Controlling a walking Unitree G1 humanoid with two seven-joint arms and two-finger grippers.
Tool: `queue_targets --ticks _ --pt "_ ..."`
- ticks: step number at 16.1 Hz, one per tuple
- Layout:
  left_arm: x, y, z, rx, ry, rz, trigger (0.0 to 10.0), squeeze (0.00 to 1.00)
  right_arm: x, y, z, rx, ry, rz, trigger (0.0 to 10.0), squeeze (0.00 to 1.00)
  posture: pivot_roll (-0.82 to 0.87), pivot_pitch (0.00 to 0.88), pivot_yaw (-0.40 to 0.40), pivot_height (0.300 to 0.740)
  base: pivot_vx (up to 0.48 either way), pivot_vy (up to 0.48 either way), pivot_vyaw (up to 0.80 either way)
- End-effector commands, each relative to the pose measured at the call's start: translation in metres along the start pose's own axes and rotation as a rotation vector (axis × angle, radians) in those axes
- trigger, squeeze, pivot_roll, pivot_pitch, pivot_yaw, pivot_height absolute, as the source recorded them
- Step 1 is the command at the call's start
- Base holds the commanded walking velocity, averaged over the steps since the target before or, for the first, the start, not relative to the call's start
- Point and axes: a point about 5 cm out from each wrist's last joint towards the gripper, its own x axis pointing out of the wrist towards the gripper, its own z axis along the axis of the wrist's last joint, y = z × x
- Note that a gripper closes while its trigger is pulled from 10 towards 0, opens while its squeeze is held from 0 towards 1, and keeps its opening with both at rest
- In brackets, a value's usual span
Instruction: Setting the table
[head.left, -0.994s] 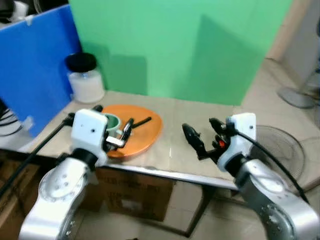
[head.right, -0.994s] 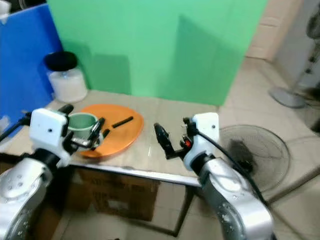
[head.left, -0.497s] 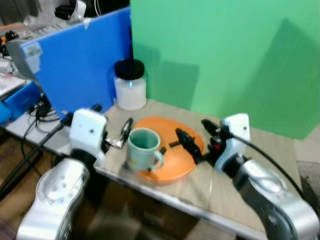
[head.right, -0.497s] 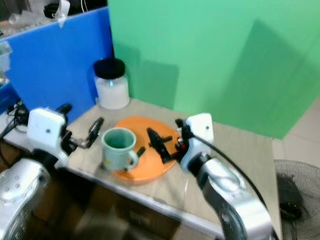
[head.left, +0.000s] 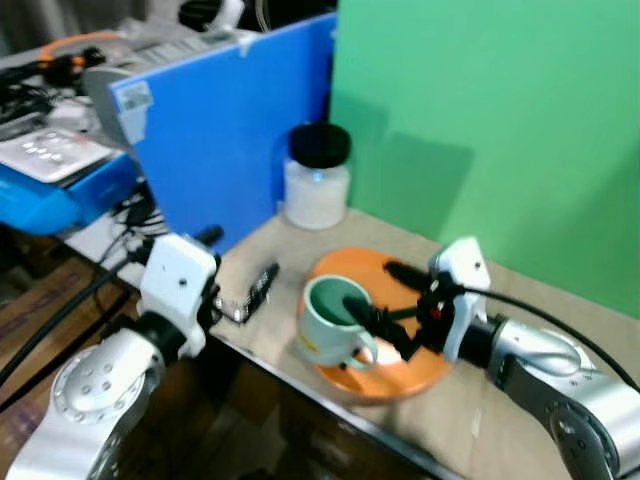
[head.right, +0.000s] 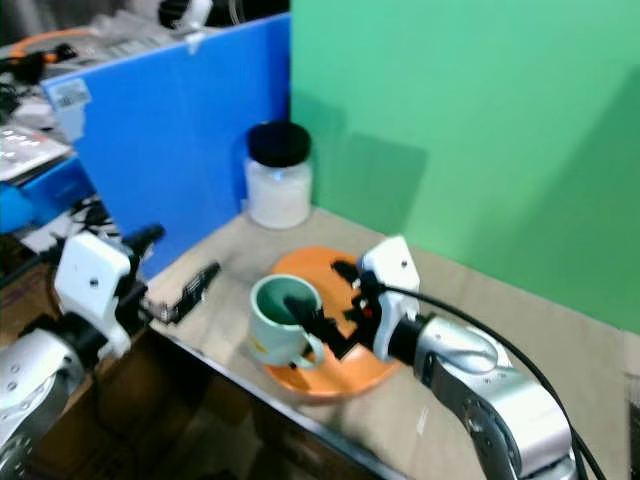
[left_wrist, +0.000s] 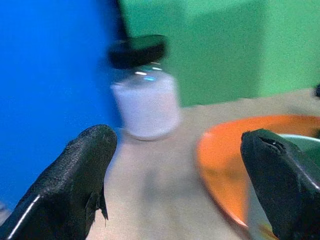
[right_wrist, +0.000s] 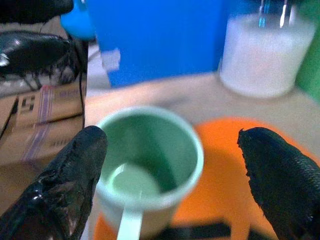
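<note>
**Mug on the orange plate, both tools spread**

You had a beige tabletop (head.left: 285, 250) before you, its near edge trimmed in pale metal. A smooth green panel (head.left: 500, 110) stood behind it and a blue partition (head.left: 225, 140) closed off its left side. Beyond the partition sat a cluttered desk with cables and a blue box (head.left: 50, 195); any print there was too blurred to read.

Near the back corner stood a squat glass jar (head.left: 317, 190) of white contents with a round black lid. The flat, round orange plate (head.left: 400, 370) lay towards the front edge, and the pale green ceramic mug (head.left: 333, 320) stood upright on its left part, glossy, handle facing right.

Your right tool (head.left: 385, 310) hovered at the mug, fingers spread, one over the rim and one beyond it; the wrist view showed the mug between them, pinching nothing. Your left tool (head.left: 255, 290) lay low over the tabletop left of the plate, fingers spread and holding nothing.
</note>
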Motion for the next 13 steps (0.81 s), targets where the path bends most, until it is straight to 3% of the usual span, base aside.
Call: queue_targets --ticks 1,3,7,11,12,13 --pt "-0.004 -0.003 0.002 0.000 -0.003 -0.051 10.0 0.00 0.000 0.001 -0.002 0.007 0.027 0.024 10.0 1.00 0.19 0.000 -0.027 0.740 0.000 0.000 0.00" --pt "-0.009 -0.009 -0.002 -0.004 0.033 -0.134 10.0 0.00 -0.002 -0.001 -0.002 0.035 0.035 0.045 10.0 1.00 0.19 0.000 -0.029 0.740 0.000 0.000 0.00" --pt "-0.013 -0.017 -0.006 -0.020 0.063 -0.234 10.0 0.00 -0.013 -0.004 -0.015 0.086 0.185 0.032 10.0 1.00 0.18 0.000 -0.023 0.740 0.000 0.000 0.00" --pt "-0.015 -0.020 -0.007 -0.031 0.071 -0.272 10.0 0.00 -0.002 0.007 -0.028 0.157 0.227 0.005 10.0 1.00 0.18 0.000 -0.023 0.740 0.000 0.000 0.00" --pt "-0.016 -0.022 -0.008 -0.034 0.085 -0.296 10.0 0.00 0.000 0.010 -0.031 0.194 0.239 0.003 10.0 0.87 0.18 0.000 -0.030 0.740 0.000 0.000 0.00" --pt "-0.017 -0.023 -0.010 -0.040 0.100 -0.318 10.0 0.00 0.001 0.011 -0.033 0.206 0.253 -0.003 10.0 0.63 0.18 0.000 -0.030 0.740 0.000 0.000 0.00"
